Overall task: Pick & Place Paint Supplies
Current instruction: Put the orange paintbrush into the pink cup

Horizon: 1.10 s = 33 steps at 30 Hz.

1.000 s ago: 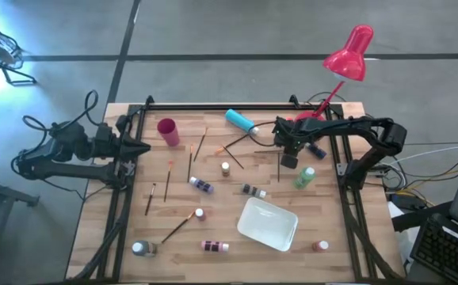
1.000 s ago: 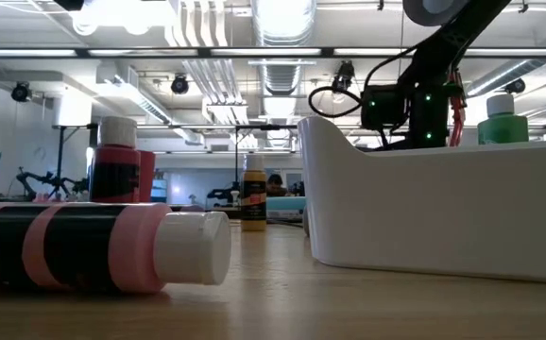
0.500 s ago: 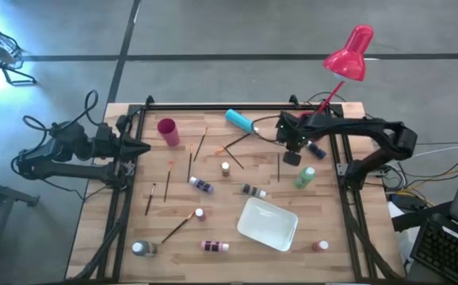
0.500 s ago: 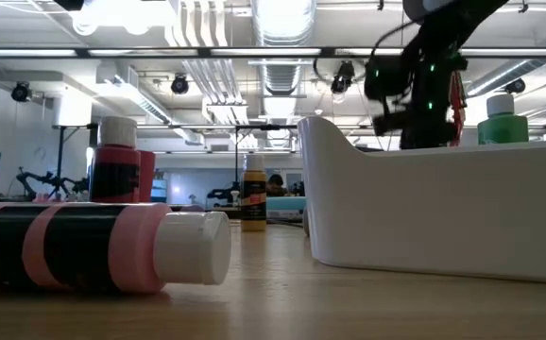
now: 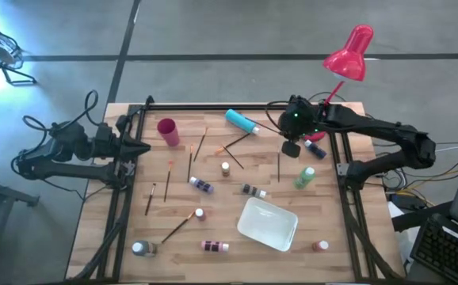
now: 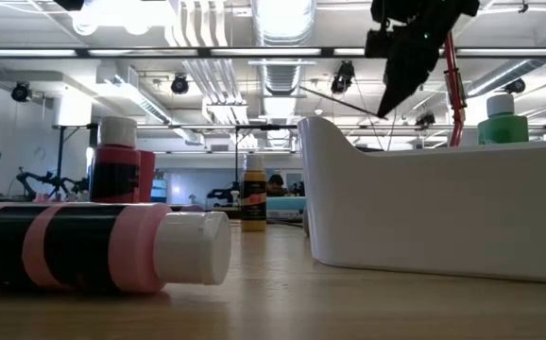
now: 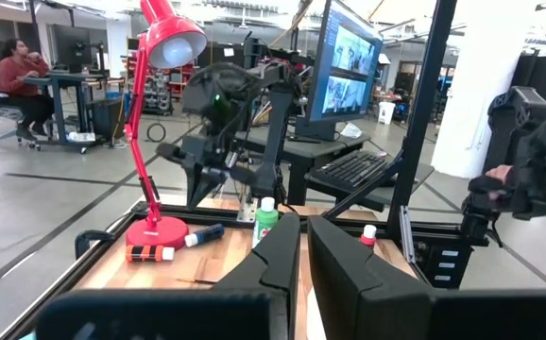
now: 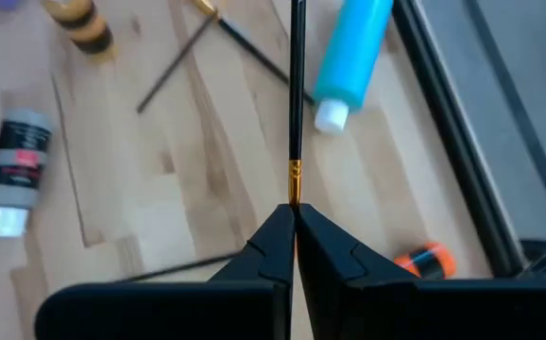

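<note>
My right gripper (image 5: 291,147) hangs over the table's far right part, near the red lamp's base, shut on a thin dark paintbrush (image 8: 297,85) with a gold ferrule. The low view shows the right gripper (image 6: 384,110) high above the white tray with the paintbrush (image 6: 339,101) slanting out of it. My left gripper (image 5: 138,148) waits shut at the table's left edge. Paint bottles lie or stand across the wood: teal (image 5: 241,120), green (image 5: 304,176), purple (image 5: 201,186). Other brushes (image 5: 279,166) lie flat on the table. My right gripper pinches the paintbrush between its two fingertips just behind the gold ferrule (image 8: 294,173). The bristle end is hidden between the fingers. The brush runs on in line with the fingers, handle (image 8: 298,57) pointing away from them. It is lifted clear of the table and slants.
A white tray (image 5: 267,223) sits near the right front. A pink cup (image 5: 167,131) stands far left. The red lamp (image 5: 348,55) rises from the far right corner. More bottles (image 5: 214,246) and brushes (image 5: 177,227) lie near the front edge. Dark rails (image 5: 348,198) run along both sides.
My right gripper rose well above the table, shifted a little toward the far edge and tipped. The paintbrush went up with it and now hangs clear of the wood. The left arm kept still.
</note>
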Tool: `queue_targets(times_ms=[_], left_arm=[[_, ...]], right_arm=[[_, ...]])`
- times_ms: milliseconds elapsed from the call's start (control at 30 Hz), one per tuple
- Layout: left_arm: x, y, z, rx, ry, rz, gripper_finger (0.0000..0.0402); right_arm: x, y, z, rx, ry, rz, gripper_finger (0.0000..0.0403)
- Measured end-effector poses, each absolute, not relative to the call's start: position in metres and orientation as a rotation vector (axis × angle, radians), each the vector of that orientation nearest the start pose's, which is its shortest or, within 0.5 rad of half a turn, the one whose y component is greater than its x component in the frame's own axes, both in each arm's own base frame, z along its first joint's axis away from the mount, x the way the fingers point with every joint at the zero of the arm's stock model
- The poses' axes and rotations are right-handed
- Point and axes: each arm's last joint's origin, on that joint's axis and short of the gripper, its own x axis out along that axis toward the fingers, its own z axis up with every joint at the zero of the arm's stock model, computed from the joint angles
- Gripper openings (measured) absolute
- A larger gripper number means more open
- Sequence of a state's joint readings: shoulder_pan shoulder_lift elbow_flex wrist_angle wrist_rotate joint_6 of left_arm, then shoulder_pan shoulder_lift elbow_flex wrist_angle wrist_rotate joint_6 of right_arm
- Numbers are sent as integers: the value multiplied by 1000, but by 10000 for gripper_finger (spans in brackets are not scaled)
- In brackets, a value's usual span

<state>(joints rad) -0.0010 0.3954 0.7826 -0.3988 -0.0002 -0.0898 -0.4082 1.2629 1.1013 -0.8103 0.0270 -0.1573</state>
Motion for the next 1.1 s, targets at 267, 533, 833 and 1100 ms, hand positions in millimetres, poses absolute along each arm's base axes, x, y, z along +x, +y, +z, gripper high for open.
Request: queue_targets(times_ms=[267, 533, 833, 1100], left_arm=[[77, 0, 352, -90, 12, 0, 32], [77, 0, 352, -92, 10, 0, 32], [77, 0, 358, -245, -44, -5, 32], [78, 0, 359, -237, -52, -6, 32]], right_arm=[[235, -91, 312, -99, 959, -312, 8], [250, -80, 318, -380, 968, -345, 8], [270, -65, 331, -685, 928, -354, 8], [288, -56, 342, -872, 946, -412, 8]])
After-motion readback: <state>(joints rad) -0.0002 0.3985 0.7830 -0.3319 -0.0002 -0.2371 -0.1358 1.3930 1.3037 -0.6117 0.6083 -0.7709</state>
